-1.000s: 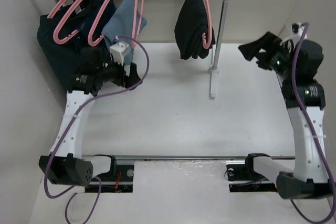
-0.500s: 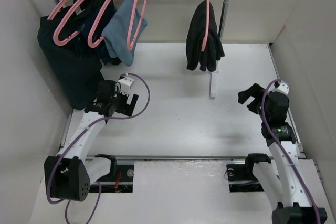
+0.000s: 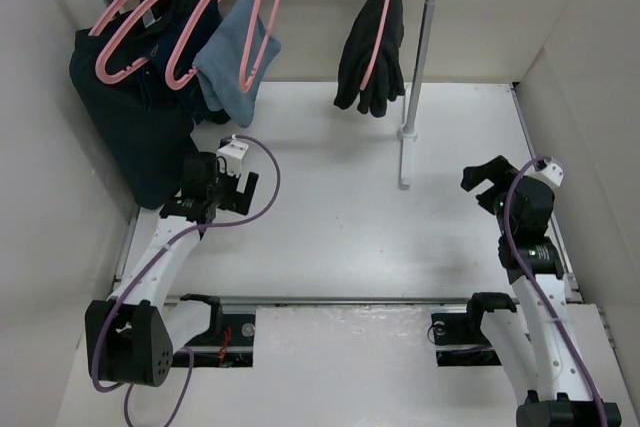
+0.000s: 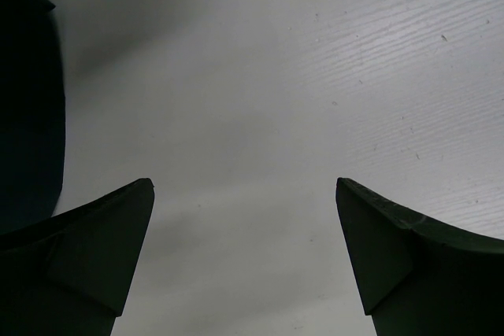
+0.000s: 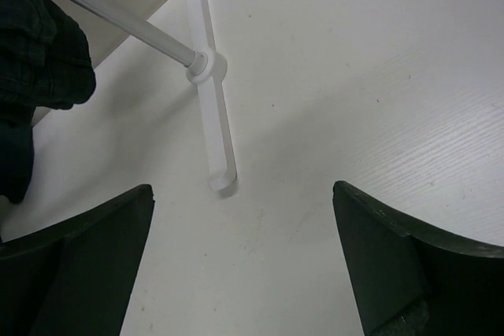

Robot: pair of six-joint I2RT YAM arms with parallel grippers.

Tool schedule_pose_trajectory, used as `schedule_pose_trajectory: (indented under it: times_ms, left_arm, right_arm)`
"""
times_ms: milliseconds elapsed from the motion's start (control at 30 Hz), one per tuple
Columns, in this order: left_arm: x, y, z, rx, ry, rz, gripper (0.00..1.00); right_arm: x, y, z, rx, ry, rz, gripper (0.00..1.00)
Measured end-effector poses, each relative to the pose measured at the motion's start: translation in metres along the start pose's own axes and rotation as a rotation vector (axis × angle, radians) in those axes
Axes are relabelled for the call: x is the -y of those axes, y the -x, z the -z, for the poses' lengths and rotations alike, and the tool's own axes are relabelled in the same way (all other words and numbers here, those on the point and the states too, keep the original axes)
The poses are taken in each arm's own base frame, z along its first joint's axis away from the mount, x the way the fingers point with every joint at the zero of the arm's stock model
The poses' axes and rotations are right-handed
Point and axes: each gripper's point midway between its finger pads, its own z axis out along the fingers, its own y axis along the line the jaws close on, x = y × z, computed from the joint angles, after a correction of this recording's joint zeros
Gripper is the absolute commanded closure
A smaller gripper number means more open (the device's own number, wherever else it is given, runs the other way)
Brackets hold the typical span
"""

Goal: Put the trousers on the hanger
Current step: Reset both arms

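Observation:
The black trousers [image 3: 372,57] hang folded over a pink hanger [image 3: 381,31] on the rail at the back centre, tilted to the left. In the right wrist view their dark cloth [image 5: 38,53] shows at the upper left. My left gripper [image 3: 246,189] is open low over the table's left side, and the left wrist view shows its jaws [image 4: 244,186] spread over bare white table. On the right, my right gripper [image 3: 480,179] is open too. Its wrist view shows nothing between the wide jaws [image 5: 242,188]. Both grippers are well away from the trousers.
Several pink hangers [image 3: 150,17] hang at the back left with a dark navy garment [image 3: 125,117] and a light blue cloth [image 3: 235,62]. The rail's grey pole [image 3: 422,37] stands on a white foot [image 3: 404,157], whose bar [image 5: 214,116] lies ahead of the right gripper. White walls enclose the table.
Both arms have drawn back toward the near edge and lowered, grippers still open. The trousers on their hanger have swung from right to left.

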Motion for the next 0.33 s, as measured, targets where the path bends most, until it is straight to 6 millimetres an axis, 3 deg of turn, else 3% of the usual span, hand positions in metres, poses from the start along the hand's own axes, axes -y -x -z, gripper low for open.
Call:
schedule_pose_trajectory:
  times_ms: [333]
  left_arm:
    - [-0.0009, 0.0011, -0.0007, 0.006, 0.005, 0.001, 0.00]
  right_arm:
    - [0.0045, 0.0048, -0.0009, 0.024, -0.032, -0.047, 0.00]
